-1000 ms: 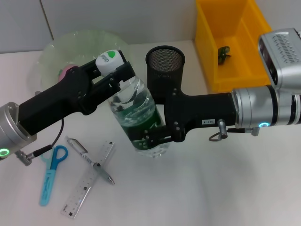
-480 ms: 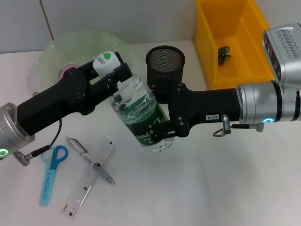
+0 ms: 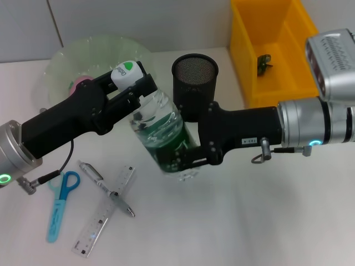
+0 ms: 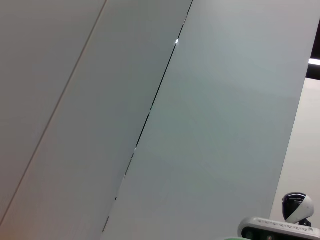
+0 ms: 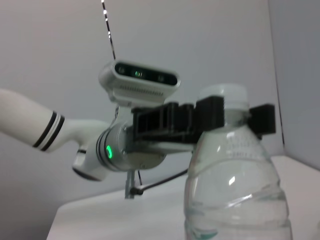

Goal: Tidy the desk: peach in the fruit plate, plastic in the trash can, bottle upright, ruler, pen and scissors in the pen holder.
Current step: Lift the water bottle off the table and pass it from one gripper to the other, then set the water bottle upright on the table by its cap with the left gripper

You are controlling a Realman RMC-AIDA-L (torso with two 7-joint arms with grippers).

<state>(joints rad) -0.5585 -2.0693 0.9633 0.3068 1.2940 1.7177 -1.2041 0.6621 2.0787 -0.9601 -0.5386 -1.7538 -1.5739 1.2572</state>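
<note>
Together, the left gripper (image 3: 130, 83) is clasping the bottle (image 3: 161, 136) at its neck while the right gripper (image 3: 186, 158) is clamping its lower body, steadying it nearly upright just above the counter (image 3: 249, 221) beside the pen holder (image 3: 194, 83).

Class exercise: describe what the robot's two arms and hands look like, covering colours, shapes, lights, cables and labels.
Both arms end in silver cylindrical wrist sections with a glowing ring, green on the left and blue on the right, then blocky matte-black bodies. The left hand has a thin black cable and a small metal ring hanging at its wrist. The right hand carries a small white label, a metal ring, and a ribbed silver camera housing above.
</note>
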